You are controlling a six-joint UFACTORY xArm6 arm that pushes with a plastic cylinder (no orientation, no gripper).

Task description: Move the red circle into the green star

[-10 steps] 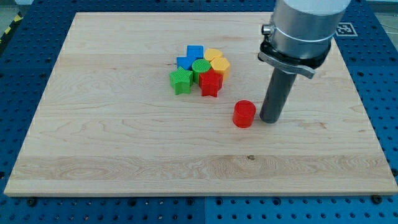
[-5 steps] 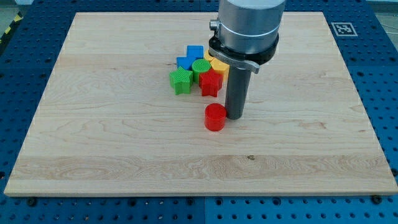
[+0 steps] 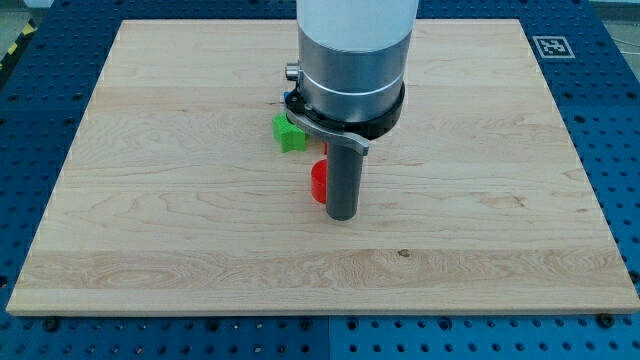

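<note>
My tip (image 3: 342, 215), a bare rod with no jaws, touches the red circle's (image 3: 318, 183) right side below the green star (image 3: 289, 132); light, rigid, it should slide if pushed squarely.

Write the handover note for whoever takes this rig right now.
My tip sits on the board, touching the right side of the red circle, which the rod half hides.
The green star lies up and to the view's left of the circle, with a gap between them. The arm hides the other blocks.
Done: nothing final; circle and star are apart.
Left: push the circle up-left into the star.
</note>
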